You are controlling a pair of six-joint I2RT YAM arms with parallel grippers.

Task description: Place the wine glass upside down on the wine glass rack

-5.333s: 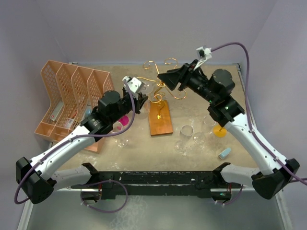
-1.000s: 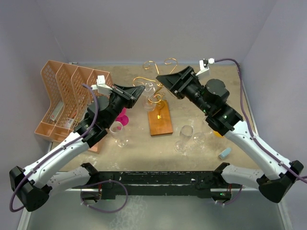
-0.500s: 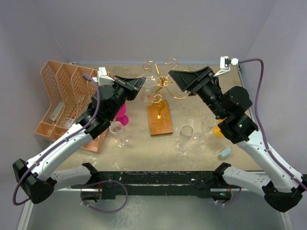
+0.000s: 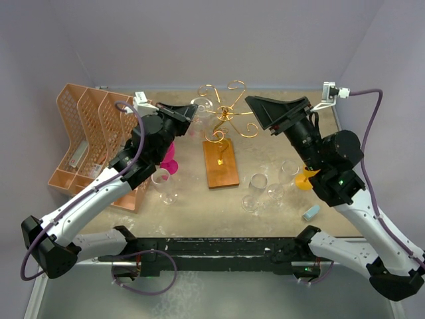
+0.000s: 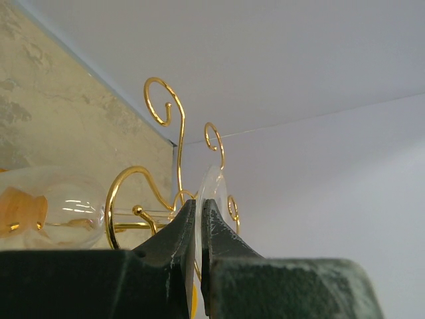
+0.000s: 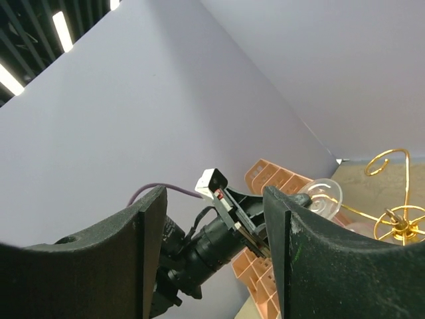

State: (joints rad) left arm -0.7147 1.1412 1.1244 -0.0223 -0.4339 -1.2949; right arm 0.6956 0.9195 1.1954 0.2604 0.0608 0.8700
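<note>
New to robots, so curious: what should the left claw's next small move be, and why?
Probably ease the wine glass stem into a gold curl of the rack: the left claw pinches the foot, and the glass seems to be upside down beside the curl, not hanging yet.

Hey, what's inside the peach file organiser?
A pale elongated item lies in the organiser's leftmost slot; I can't identify it. The left arm hides part of the other slots.

Wine glass rack [image 4: 226, 114] blocked on left by left gripper [image 4: 192, 114] and clamped wine glass [image 4: 201, 105]; right side free; glasses [image 4: 255, 188] clustered near-right.
</note>
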